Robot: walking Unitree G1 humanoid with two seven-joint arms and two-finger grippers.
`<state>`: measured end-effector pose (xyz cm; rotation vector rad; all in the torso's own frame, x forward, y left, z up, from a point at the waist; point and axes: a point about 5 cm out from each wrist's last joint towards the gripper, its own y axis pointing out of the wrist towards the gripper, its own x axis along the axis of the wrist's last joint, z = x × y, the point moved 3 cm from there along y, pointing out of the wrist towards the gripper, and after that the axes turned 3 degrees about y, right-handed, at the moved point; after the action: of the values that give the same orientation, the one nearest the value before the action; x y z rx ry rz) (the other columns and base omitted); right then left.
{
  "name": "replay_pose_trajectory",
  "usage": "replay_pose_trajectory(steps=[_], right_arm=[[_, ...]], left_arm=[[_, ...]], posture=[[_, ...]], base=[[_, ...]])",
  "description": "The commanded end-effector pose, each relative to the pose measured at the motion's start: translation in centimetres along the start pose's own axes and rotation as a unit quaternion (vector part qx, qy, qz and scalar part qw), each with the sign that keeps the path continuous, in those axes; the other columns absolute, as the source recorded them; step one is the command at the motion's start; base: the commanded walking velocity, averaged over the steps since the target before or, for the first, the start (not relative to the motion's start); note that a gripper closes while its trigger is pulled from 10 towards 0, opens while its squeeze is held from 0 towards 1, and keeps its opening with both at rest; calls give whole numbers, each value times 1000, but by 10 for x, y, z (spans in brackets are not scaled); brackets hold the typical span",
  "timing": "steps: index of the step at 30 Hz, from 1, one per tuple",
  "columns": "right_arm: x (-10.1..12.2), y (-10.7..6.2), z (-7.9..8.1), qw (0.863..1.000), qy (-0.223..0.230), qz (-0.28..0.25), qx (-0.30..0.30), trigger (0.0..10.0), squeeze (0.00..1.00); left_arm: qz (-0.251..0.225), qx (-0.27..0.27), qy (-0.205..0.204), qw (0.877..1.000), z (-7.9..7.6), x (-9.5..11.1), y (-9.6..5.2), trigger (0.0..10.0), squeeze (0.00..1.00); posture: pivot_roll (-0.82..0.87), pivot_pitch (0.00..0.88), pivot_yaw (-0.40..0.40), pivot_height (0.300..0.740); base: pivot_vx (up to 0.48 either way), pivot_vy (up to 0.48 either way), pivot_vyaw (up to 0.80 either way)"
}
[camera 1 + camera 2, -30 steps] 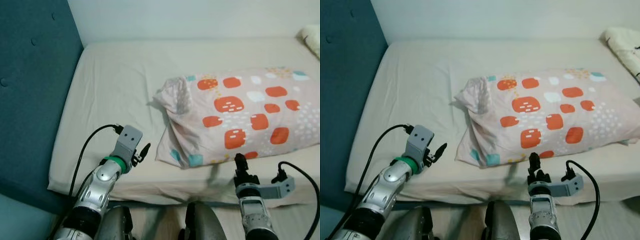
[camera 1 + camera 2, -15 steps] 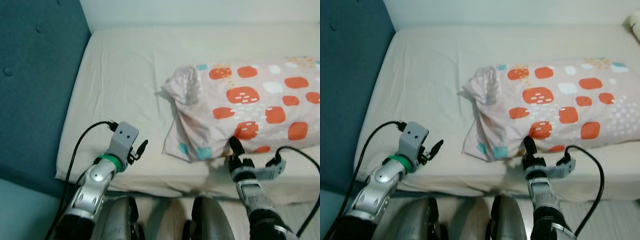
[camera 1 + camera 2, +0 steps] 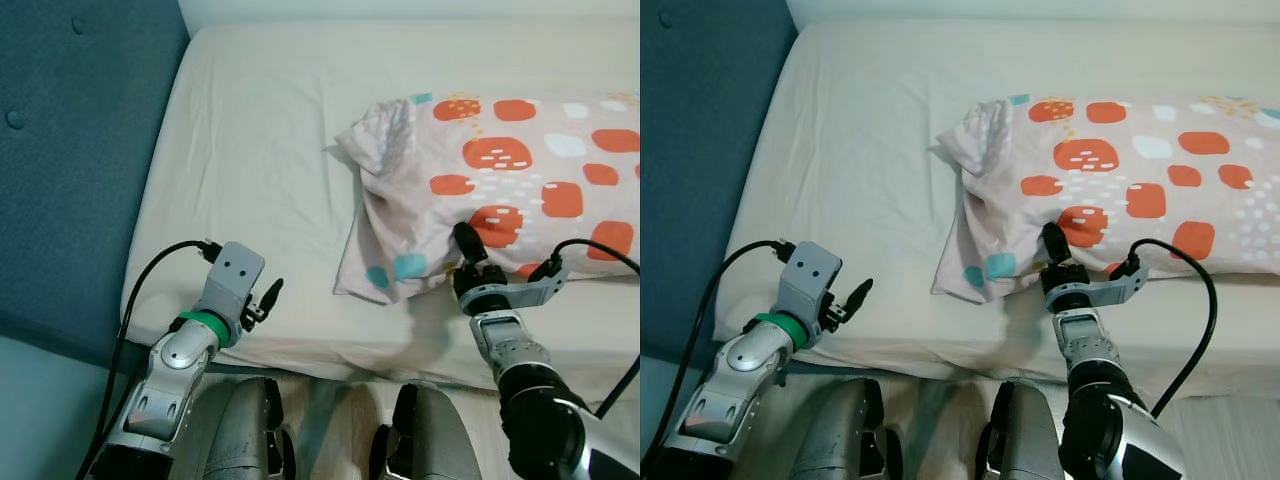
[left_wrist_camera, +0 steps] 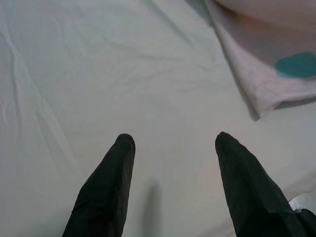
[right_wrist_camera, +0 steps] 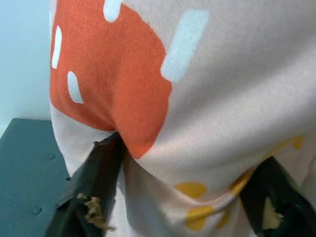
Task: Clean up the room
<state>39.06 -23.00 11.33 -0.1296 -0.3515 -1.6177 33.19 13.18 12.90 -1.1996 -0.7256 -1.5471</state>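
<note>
Contact is now made: the right pincer (image 3: 1052,238) has been pushed into the pillow's (image 3: 1120,190) near edge on the bed (image 3: 860,150), fingers spread around fabric. Left pincer (image 3: 268,295) is held apart, near edge. Grasp seems next.

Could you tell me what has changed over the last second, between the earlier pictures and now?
The right hand has reached forward from the bed's near edge to the patterned pillow; its fingers now press into the fabric, spread either side of a bulge. The camera has also moved closer. The left hand stays open, low over the sheet, and the pillow lies where it was.
</note>
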Motion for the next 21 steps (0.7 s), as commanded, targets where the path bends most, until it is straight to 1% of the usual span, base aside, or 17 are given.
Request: replay_pose_trajectory(steps=[1,2,6,11,13,15,19,21], right_arm=[[-3,1,0,1000,6,1,2,0,0],[1,3,4,1000,7,-6,7,0,0],[10,6,8,1000,5,-23,16,0,0],[15,5,7,999,-3,-34,13,0,0],[22,3,5,999,-5,-47,7,0,0],[31,2,2,998,-19,-60,-4,0,0],[40,1,3,997,-39,-72,-9,0,0],[44,2,4,996,-61,-70,-10,0,0]], left_arm=[[17,1,-2,1000,0,-8,-4,10000,0],[19,2,-2,1000,0,-8,-4,10000,0],[22,2,-4,1000,-1,-6,-3,10000,0],[22,1,-6,1000,-2,-4,0,10000,0],[21,0,-7,1000,-3,-3,2,10000,0],[20,0,-7,1000,-4,-2,4,10000,0],[19,0,-8,1000,-5,-1,6,10000,0],[14,1,-10,1000,-5,1,7,10000,0]], posture=[[301,291,100,615],[299,289,99,615],[284,276,95,615],[271,265,94,615],[265,260,92,615],[256,253,90,615],[251,247,90,615],[245,242,88,615]], base=[[0,0,0],[0,0,0],[0,0,0],[0,0,0],[0,0,0],[0,0,0],[0,0,0],[0,0,0]])
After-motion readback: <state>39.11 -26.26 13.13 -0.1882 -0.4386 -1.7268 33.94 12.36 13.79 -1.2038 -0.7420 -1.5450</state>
